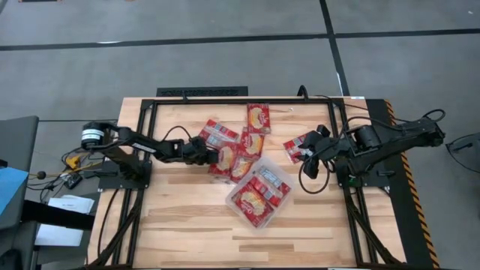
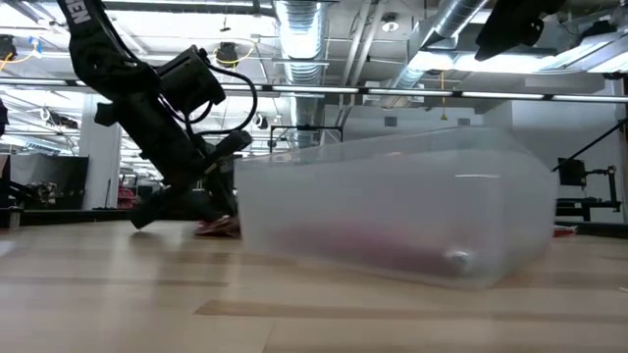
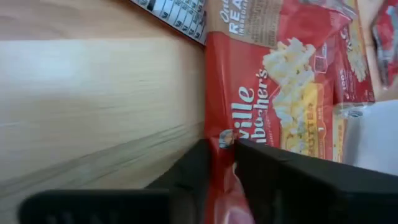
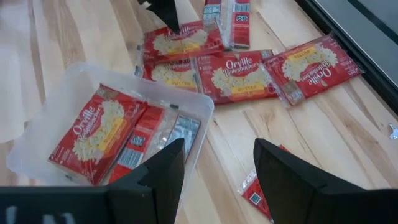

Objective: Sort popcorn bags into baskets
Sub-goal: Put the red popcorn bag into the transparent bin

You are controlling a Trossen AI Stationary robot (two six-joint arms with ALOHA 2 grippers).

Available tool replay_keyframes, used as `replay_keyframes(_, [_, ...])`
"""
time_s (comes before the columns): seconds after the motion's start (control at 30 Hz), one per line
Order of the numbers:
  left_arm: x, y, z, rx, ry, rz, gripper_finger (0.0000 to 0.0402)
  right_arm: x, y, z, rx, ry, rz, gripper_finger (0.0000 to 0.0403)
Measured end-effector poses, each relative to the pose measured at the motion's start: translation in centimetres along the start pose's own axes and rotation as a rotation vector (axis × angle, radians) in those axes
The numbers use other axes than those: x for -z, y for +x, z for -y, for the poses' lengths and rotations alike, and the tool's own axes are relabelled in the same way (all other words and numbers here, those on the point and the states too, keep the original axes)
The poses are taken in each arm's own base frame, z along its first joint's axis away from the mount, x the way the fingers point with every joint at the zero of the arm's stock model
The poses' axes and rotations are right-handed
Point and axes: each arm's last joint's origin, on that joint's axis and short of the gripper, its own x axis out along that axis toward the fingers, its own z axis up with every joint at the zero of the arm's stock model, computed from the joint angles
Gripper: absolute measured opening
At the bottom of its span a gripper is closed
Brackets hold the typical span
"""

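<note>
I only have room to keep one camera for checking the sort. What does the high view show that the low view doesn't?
Only the high view shows the loose popcorn bags on the table, two bags lying in the tray, and the right gripper open above a lone bag. Only the low view shows the room behind the table. Both show the clear tray and the left gripper down at the pile; the left wrist view shows it pinching a bag's edge.

Both arms are dark, nearly black, built of 6 jointed segments with black cables looping along them. The left arm (image 1: 142, 144) has a white-and-silver band at its elbow joint; the right arm (image 1: 390, 139) is black throughout. Each ends in 2 flat, matte black fingers (image 4: 283, 174).
</note>
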Motion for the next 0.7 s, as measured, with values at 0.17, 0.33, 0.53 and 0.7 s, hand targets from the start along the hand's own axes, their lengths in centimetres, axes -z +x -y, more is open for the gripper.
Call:
replay_keyframes(0.17, [0.0, 0.0, 0.1, 0.012, 0.018, -0.010, 0.0009, 0.0, 0.0, 0.0, -0.001, 0.000, 0.001, 0.0201])
replay_keyframes(0.33, [0.0, -0.9, 0.6, 0.057, -0.091, -0.045, 0.0001, -0.1, 0.0, 0.0, -0.003, 0.003, 0.005, 0.0187])
replay_keyframes(0.53, [0.1, -4.1, 3.0, 0.148, -0.209, -0.009, 0.0000, -0.3, 0.0, -0.2, -0.022, 0.015, 0.027, 0.0173])
replay_keyframes(0.7, [1.2, -7.7, 5.2, 0.160, -0.242, 0.046, 0.0000, -0.3, 0.0, -0.2, -0.024, 0.016, 0.029, 0.0164])
